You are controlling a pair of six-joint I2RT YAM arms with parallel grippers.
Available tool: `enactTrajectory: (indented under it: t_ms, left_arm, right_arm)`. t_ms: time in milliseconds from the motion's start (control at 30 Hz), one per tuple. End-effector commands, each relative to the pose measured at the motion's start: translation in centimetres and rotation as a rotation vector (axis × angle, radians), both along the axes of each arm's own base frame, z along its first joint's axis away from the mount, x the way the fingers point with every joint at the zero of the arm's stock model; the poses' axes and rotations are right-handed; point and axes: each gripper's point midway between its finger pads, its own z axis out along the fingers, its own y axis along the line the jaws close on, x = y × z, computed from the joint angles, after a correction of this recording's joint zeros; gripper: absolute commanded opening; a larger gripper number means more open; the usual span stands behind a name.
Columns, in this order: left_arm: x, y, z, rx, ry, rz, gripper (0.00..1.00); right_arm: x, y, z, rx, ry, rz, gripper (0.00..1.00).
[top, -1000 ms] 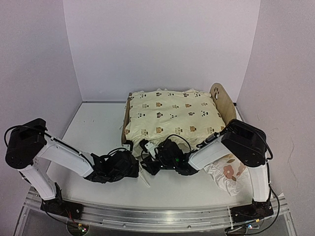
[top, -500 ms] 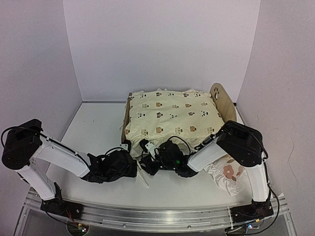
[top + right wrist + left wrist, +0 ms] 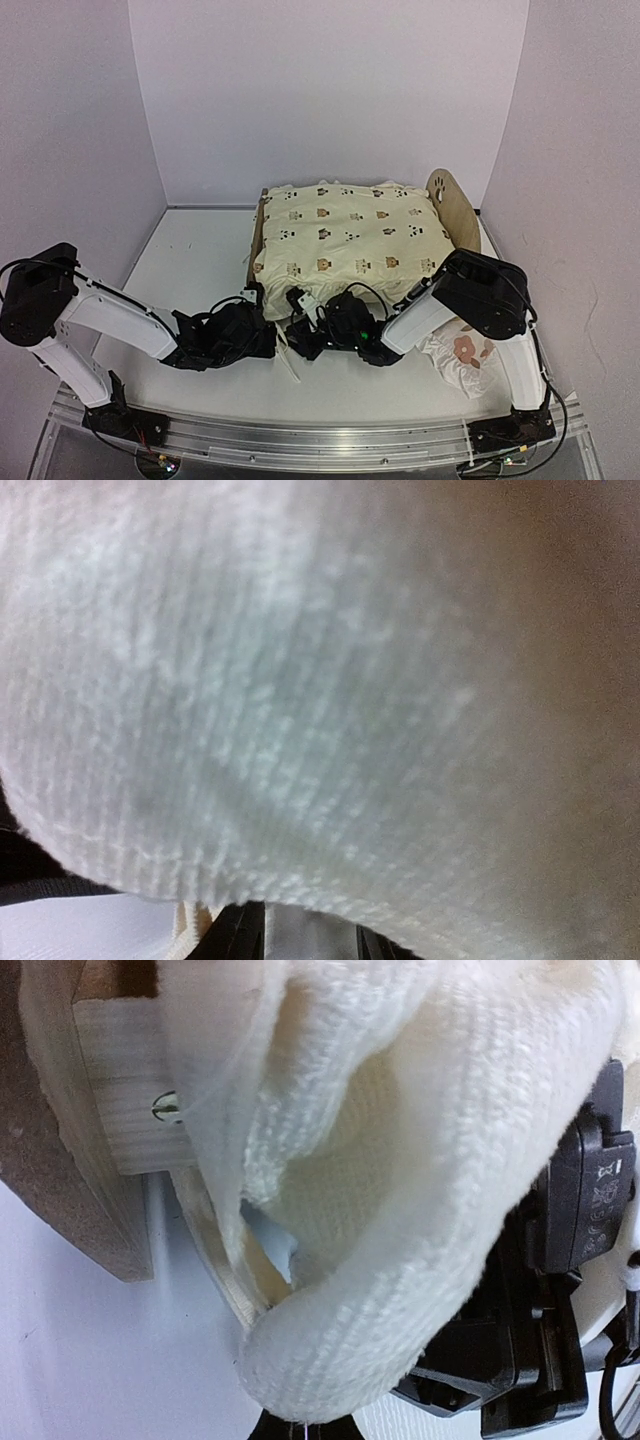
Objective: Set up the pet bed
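**A:** Top view first. Where's the bed?
**B:** The bed is mid-frame, toward the back of the tabletop, with its headboard on the right. A cushion is spread over it. A pillow lies lower right.
**A:** The fingers?
**B:** The left fingers and right fingers meet at the cushion's near edge, just below centre. The left pair is closed tight. I can't tell the right pair's gap from here.
**A:** Left wrist view?
**B:** A cushion corner fills the middle and right. Bed wood is upper left and tabletop lower left. I can't tell whether the closed pair pinches cloth.
**A:** Right wrist?
**B:** Blurred cushion covers nearly everything. Two dark fingertips peek in at the bottom, slightly apart. I can't tell whether they grip anything.
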Motion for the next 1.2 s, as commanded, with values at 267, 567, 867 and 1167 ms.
enactTrajectory:
  t_ms: [267, 567, 867, 1167]
  left_arm:
    - [0.4, -0.5, 1.4, -0.053, -0.021, -0.007, 0.0]
    - [0.3, -0.5, 1.6, -0.059, -0.022, -0.011, 0.0]
    - [0.4, -0.6, 1.7, -0.066, -0.02, -0.012, 0.0]
    - [0.4, -0.6, 1.7, -0.071, -0.018, -0.015, 0.0]
  right_arm:
    - [0.1, 0.9, 1.1, 0.104, -0.001, 0.022, 0.33]
    - [0.1, 1.2, 1.1, 0.124, -0.004, 0.025, 0.22]
    - [-0.1, 1.6, 1.5, 0.145, -0.009, 0.048, 0.3]
    - [0.3, 1.6, 1.3, 0.148, -0.012, 0.028, 0.12]
